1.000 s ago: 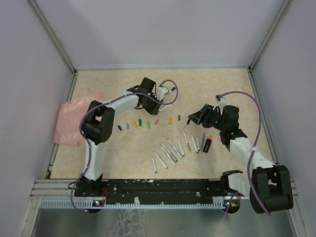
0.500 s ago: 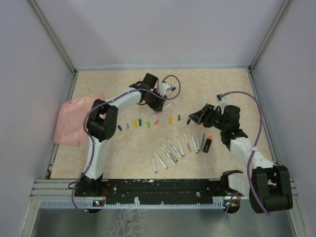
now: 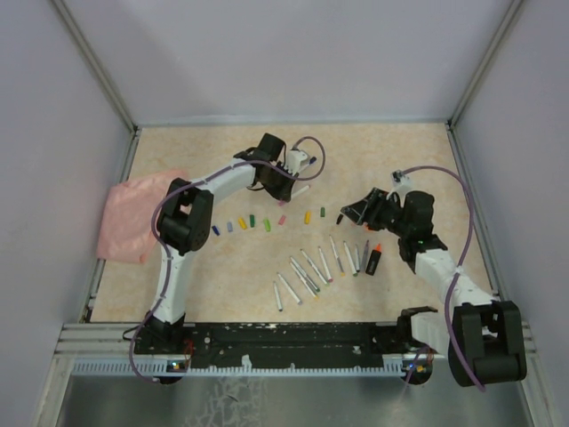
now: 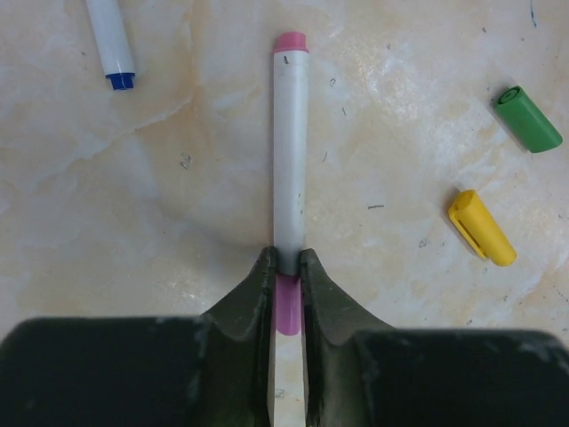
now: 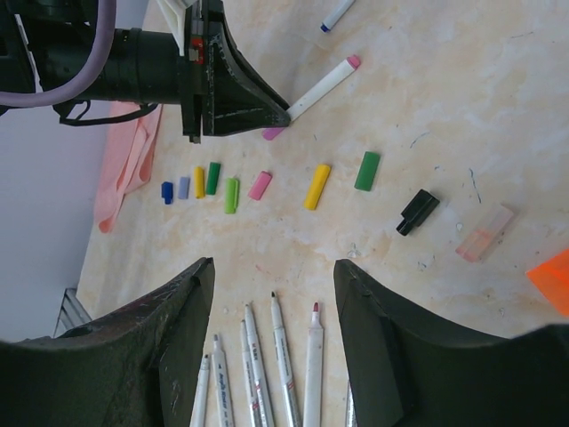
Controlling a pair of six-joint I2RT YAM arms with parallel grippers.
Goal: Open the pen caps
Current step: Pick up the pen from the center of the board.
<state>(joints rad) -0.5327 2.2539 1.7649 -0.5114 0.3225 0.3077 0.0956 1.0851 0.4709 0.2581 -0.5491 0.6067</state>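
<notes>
A white pen [image 4: 290,151] with a pink end lies flat on the table. My left gripper [image 4: 286,260] is shut on it where the barrel meets its magenta cap [image 4: 288,307], and the cap sits between the jaws. The top view shows the same grip [image 3: 298,185]. Several loose pen caps lie in a row [image 3: 265,224], from blue [image 5: 167,191] through yellow [image 5: 316,186] to black [image 5: 418,212]. My right gripper [image 5: 274,276] hangs open above several uncapped pens [image 5: 260,365] and holds nothing.
A blue-tipped pen [image 4: 111,40] lies beyond the held one. A green cap [image 4: 528,118] and a yellow cap [image 4: 481,227] sit to its right. A dark highlighter with an orange tip [image 3: 373,258] lies beside the pens. A pink cloth [image 3: 133,213] lies at the left edge.
My left gripper has shifted slightly to the right and now pinches the pen at its cap end. The right arm has barely moved.
</notes>
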